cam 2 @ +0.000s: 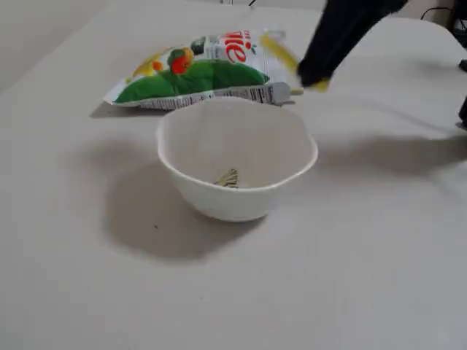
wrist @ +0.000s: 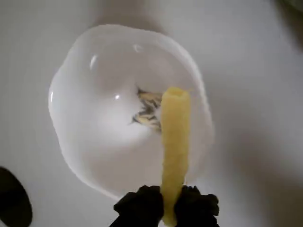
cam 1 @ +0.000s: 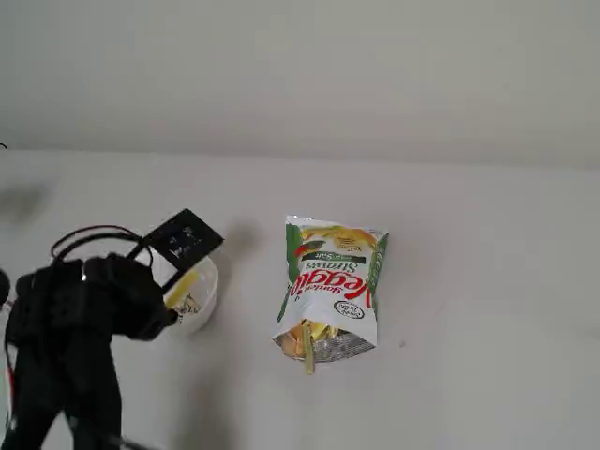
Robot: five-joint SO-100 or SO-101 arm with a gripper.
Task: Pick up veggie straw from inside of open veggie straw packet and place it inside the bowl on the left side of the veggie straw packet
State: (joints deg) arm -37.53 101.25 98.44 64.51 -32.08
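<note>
Table [cam 2: 379,277] off-white, matte; veggie straw packet [cam 1: 333,281] lies flat, open end spilling sticks, well apart from bowl [wrist: 90,156]; bowl upright, wavy rim, dark sketch mark [wrist: 147,112] at bottom, otherwise nothing in it; gripper [wrist: 166,208] above bowl, pinching veggie straw [wrist: 175,142] at one end; straw held in air, free end over bowl interior, not touching it.

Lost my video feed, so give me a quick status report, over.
End effector shut on the veggie straw. Straw held above the bowl, not yet dropped. Packet lies apart; nothing in the way.
</note>
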